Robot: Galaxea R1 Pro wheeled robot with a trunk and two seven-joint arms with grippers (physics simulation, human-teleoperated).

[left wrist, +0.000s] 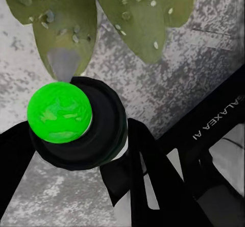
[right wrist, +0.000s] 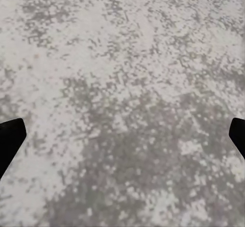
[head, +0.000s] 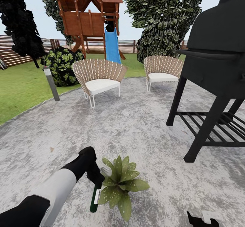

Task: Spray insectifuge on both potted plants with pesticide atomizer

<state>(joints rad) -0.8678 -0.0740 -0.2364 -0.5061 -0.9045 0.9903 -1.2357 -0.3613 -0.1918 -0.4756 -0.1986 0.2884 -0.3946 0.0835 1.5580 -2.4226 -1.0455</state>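
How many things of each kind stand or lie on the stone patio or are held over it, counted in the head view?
Wicker chairs: 2
Black grill: 1
Potted plant: 1
Pesticide atomizer, held in the left gripper: 1
Total: 5

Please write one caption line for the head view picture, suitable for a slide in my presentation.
On the stone patio, the left gripper holds the pesticide atomizer beside a potted plant, near the black grill.

Left arm [head: 51, 193] black with pale grey forearm sleeve; white GALAXEA AI lettering [left wrist: 217, 120] on black pincer link
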